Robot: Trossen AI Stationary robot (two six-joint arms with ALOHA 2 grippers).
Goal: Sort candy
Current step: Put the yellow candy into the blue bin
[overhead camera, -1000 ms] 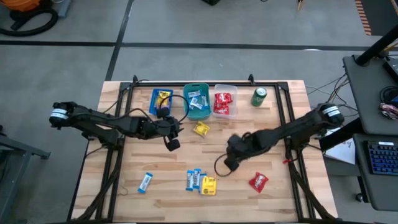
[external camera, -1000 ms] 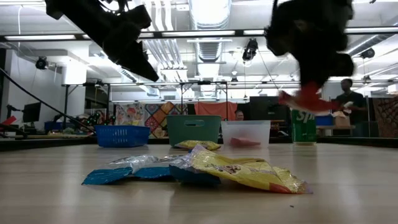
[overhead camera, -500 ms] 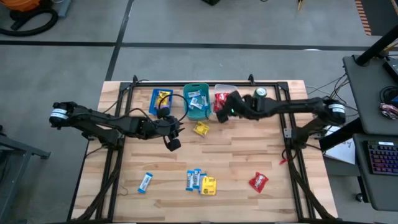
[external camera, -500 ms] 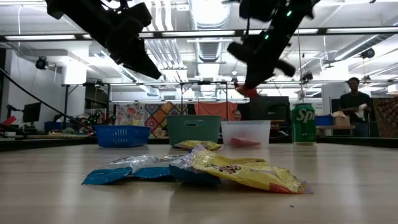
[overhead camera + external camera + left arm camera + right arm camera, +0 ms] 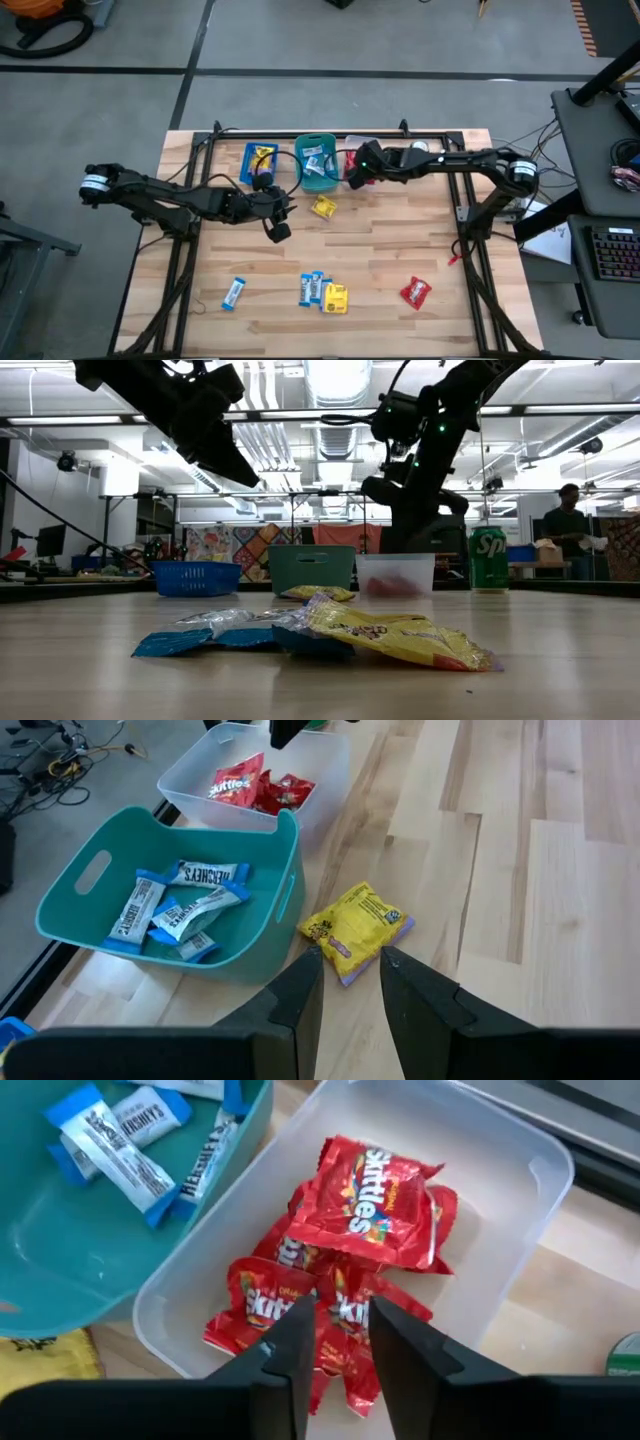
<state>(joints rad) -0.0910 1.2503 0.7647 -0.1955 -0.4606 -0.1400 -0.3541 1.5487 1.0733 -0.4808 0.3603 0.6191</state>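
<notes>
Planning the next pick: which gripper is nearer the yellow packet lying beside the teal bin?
Left. The left gripper hovers just short of the yellow packet, fingers open. The right gripper hangs over the clear bin of red packets, farther off.

A robotics lab or workshop, open-plan. Bare ceiling ducts (image 5: 335, 380) and strip lights (image 5: 300, 415) overhead in the low view. Wooden tabletop (image 5: 400, 250) on a grey concrete floor (image 5: 300, 100), with a black metal frame (image 5: 190, 160) along its edges and two dark robot arms mounted at 9 and 3 o'clock. Desk with a keyboard (image 5: 615, 250) and loose cables (image 5: 550, 130) at 3 o'clock. Colourful patterned hangings (image 5: 235, 543) on the far wall; a person (image 5: 568, 535) standing at a bench in the background.
</notes>
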